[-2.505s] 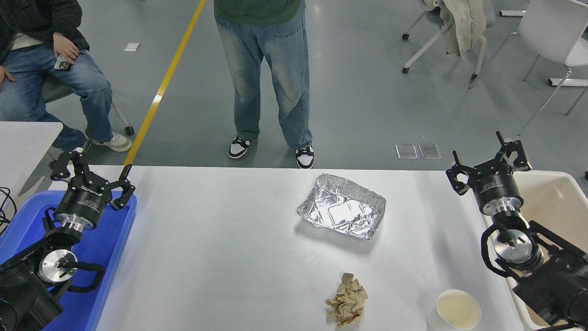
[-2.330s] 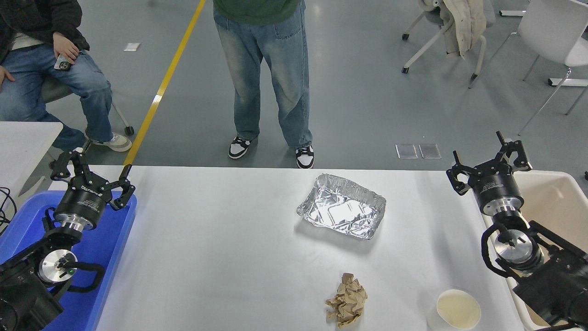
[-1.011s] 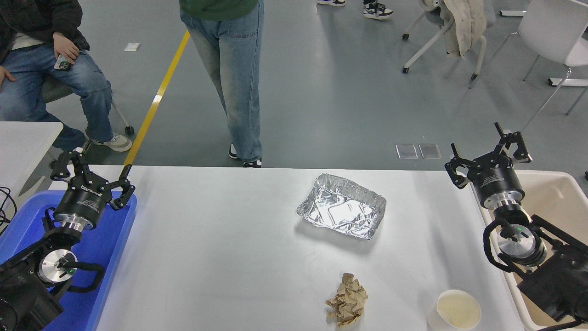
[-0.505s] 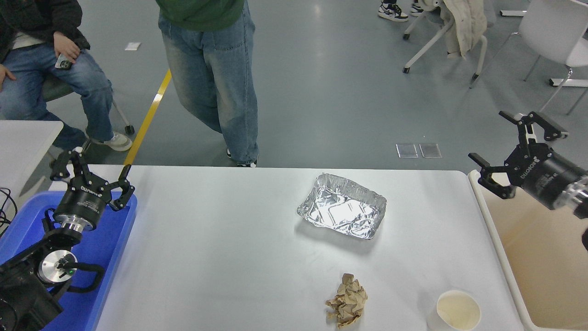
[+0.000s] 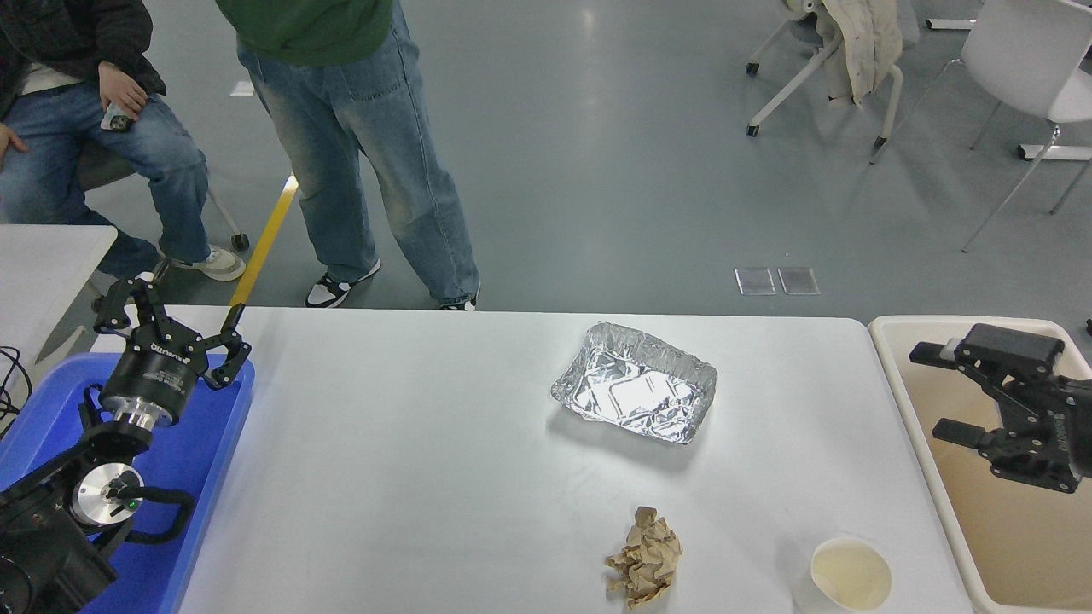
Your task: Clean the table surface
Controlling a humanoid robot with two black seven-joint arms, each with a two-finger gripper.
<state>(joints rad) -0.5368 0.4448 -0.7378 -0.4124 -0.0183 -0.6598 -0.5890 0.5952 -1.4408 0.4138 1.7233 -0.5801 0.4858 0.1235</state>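
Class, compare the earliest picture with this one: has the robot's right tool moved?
Yes. The right tool has turned from pointing away beside the table's right edge to pointing left, open, over the beige bin.

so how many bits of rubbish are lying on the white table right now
3. A crumpled foil tray sits right of centre towards the far edge, a wad of brown paper lies near the front edge, and a paper cup stands at the front right corner. Nothing appears hidden.
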